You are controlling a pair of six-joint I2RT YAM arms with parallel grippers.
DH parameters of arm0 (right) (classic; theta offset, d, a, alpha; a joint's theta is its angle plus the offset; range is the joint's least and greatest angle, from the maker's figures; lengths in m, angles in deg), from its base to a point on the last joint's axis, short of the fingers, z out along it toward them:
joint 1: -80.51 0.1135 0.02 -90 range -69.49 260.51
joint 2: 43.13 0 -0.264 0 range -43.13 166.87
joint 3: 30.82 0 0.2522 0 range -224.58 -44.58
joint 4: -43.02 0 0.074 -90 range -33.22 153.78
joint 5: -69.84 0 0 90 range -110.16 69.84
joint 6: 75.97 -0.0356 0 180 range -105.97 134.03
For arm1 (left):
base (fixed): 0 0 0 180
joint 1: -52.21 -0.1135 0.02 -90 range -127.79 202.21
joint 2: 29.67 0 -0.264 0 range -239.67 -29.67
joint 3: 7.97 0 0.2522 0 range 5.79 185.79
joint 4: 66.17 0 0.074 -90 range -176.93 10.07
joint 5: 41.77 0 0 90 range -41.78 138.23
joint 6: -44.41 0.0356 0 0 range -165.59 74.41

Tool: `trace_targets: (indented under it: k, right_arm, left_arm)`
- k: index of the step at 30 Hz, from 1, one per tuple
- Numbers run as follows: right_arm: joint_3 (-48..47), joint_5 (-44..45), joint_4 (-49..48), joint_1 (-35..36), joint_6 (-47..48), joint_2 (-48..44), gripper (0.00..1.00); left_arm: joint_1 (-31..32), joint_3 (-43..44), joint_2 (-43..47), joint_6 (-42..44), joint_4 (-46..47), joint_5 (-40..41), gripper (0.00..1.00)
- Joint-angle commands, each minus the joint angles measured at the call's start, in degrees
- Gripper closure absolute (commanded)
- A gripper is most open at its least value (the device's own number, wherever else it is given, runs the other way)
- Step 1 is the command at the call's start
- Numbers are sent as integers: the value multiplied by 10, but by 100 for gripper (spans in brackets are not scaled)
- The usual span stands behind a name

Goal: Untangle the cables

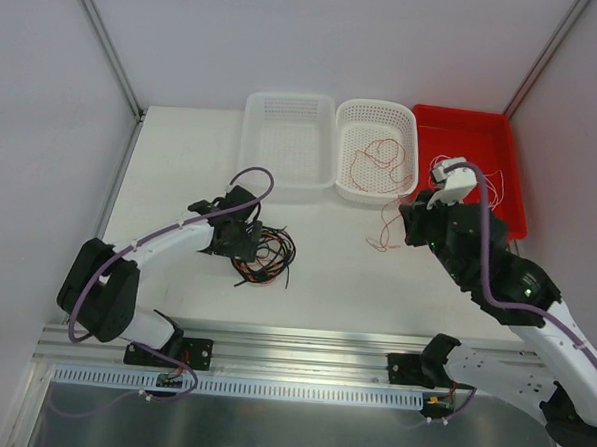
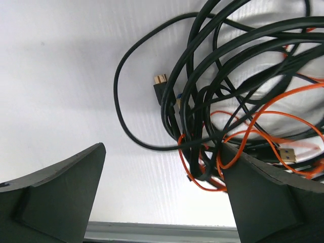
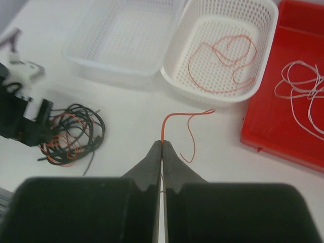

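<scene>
Two white perforated plastic baskets stand along the desk's (image 1: 181, 177) far edge, a left one (image 1: 288, 133) and a right one (image 1: 380, 106). One red plastic tray (image 1: 464, 127) sits at the far right corner. One thin orange-red wire (image 1: 382, 153) lies in the right basket, and a second orange-red wire (image 1: 386, 228) is just in front of it. One tangle of black and orange cables (image 1: 267, 254) sits towards the near left edge. Its strands cannot be counted, nor can the thin white wire loops (image 3: 301, 91) in the tray.

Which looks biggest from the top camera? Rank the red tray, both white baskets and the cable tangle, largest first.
1. red tray
2. left white basket and middle white basket, too alike to rank
3. cable tangle, smallest
</scene>
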Motion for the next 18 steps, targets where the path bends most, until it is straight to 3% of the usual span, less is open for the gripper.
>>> trace_targets:
  k: [1,9,18]
  right_arm:
    - [50,-7,-2,-17,-34,7,99]
    - [44,-45,-4,-57,-22,53,99]
    - [-133,-36,-11,-73,83,157,99]
  left_arm:
    - [-4,0,69,-10,-16,33,3]
    - [-2,-46,236,11,30,57,1]
    - [-2,-105,443,21,57,77,1]
